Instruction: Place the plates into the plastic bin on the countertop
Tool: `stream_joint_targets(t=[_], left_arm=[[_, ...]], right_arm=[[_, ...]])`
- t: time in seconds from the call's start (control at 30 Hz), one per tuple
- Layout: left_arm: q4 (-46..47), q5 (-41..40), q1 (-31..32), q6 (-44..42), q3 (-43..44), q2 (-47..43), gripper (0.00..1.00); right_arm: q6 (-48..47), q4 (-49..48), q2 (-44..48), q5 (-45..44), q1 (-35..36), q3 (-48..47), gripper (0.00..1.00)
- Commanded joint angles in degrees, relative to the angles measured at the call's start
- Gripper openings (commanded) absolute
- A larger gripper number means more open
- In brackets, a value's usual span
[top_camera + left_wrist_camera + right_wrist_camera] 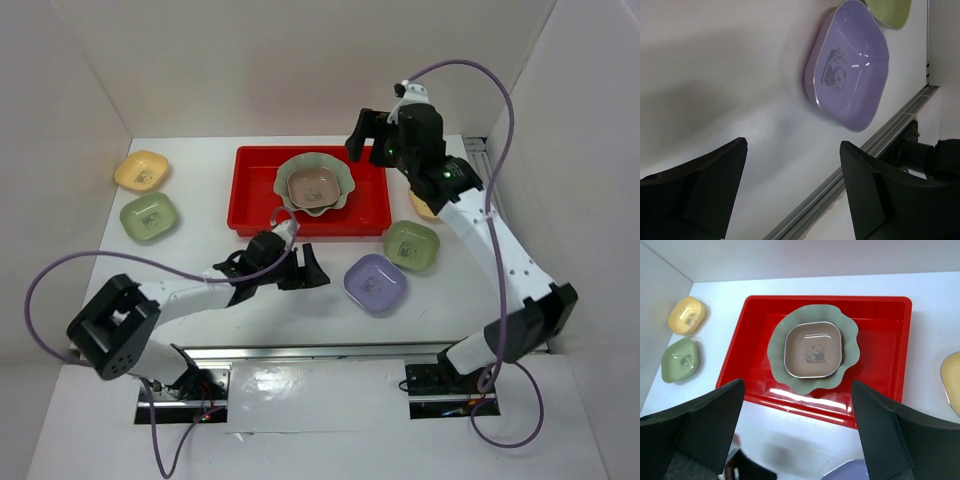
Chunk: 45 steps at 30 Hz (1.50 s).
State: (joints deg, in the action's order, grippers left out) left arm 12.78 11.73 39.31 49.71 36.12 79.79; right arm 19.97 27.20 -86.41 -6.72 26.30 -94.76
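My left gripper [792,147] hangs low over the countertop [200,190], jaws wide and empty, with the lavender dish [852,65] just ahead of them. My right gripper [797,387] sits above the bin [880,340], jaws also wide with nothing between; in the bin the pink dish [813,349] rests inside the big green dish [850,347]. Outside lie the left yellow dish [141,170], left green dish [149,215], right green dish [411,245] and right yellow dish [952,380]
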Motion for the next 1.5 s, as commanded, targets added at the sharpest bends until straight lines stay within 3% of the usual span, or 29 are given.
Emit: stream_joint_targets(t=[0.0,0.23,0.4,0.57,0.67,0.83,0.93,1.07,1.27,1.47], left_arm=[[7.52,-2.41,2.17,-1.37,4.92,5.26,0.87],[9.99,-3.03,5.51,-0.85,10.19,14.50,0.87],[8.85,-4.86,7.44,-0.85,15.55,22.32,0.80],[4.55,-9.87,8.59,-1.46,18.81,24.27,0.60],[2.88,-11.81,9.64,-2.95,19.60,24.80,0.56],[-2.66,-15.32,10.26,-4.80,23.47,26.73,0.21],[-5.48,-17.17,10.78,-4.80,24.17,27.96,0.19],[-9.25,-18.41,10.79,-5.32,26.19,28.58,0.00],[-15.57,-21.13,12.72,-7.44,25.58,22.53,0.00],[-22.52,-20.43,13.78,-8.76,24.35,9.26,0.00]], right_arm=[[-0.54,-0.75,4.74,-2.77,1.29,4.14,0.94],[-0.54,0.48,7.83,-3.39,2.34,7.30,0.94],[-0.54,-0.13,8.98,-3.39,3.40,9.24,0.94],[-0.54,-1.18,10.91,-3.39,3.40,11.18,0.94],[-0.54,-1.19,11.44,-3.39,3.40,11.18,0.94],[-0.54,-1.19,12.50,-3.39,3.40,11.18,0.94],[-0.54,-1.19,13.64,-4.00,3.40,11.18,0.94],[-0.54,-1.19,14.17,-4.00,3.40,11.18,0.94],[-1.06,-0.66,14.69,-4.00,2.88,11.18,0.94],[-0.55,-0.66,17.23,-4.00,2.87,10.65,0.94]])
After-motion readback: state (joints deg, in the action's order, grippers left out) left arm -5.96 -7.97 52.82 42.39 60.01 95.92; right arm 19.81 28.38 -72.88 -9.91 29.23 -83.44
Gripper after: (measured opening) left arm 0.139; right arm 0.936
